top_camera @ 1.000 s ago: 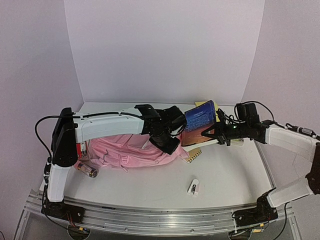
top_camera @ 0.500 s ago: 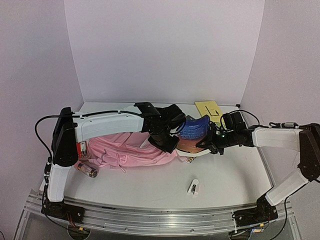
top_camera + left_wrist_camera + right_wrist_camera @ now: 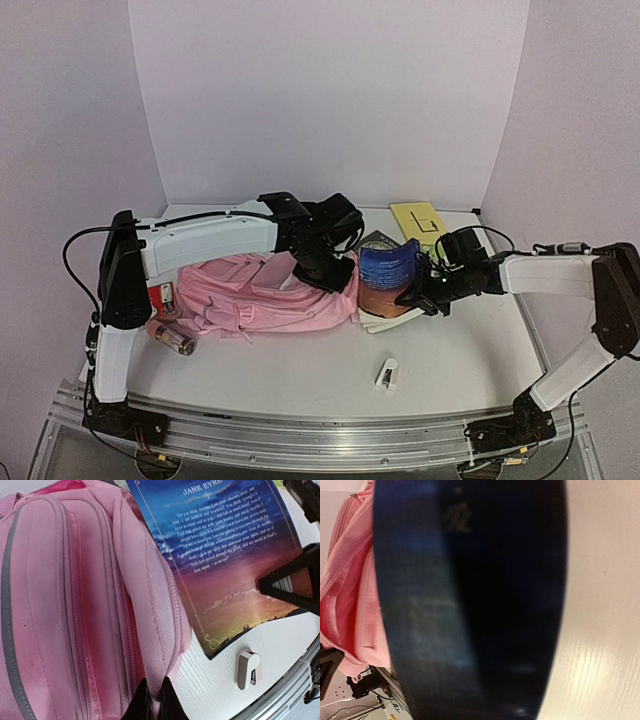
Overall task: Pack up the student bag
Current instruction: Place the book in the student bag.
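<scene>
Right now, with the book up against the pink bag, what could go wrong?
1. The left pincer nips only a thin fold of the student bag; the fabric might slip free and drop.
2. The right pincer grips the book by one edge, and the top view shows it bowed; pushed harder, it could crease or jam against the bag.
</scene>
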`<action>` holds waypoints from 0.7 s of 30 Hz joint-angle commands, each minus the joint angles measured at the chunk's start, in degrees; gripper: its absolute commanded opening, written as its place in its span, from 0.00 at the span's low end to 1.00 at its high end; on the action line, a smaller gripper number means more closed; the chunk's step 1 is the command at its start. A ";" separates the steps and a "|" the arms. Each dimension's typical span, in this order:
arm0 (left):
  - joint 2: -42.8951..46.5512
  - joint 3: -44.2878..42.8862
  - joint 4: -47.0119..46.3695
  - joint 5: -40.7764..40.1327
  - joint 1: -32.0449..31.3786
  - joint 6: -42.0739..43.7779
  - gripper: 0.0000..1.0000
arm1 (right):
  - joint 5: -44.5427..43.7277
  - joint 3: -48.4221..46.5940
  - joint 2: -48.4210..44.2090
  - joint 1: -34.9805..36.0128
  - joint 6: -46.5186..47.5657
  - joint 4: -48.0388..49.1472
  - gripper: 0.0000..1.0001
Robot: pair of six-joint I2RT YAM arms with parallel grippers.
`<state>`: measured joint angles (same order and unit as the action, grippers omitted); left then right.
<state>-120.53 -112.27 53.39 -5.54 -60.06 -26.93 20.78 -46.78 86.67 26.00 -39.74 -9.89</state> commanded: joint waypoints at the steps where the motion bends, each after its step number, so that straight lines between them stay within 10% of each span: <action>1: 4.71 -4.53 -7.41 2.07 1.42 -2.37 0.09 | 3.06 -3.37 1.43 1.99 4.04 0.04 0.00; 21: 12.03 -3.52 -8.29 -17.81 1.88 1.06 0.00 | 2.56 -8.19 -14.02 2.20 13.17 -8.92 0.00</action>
<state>-114.28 -113.20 51.40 -15.05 -58.67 -27.66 18.88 -50.17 81.19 27.61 -31.25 -19.52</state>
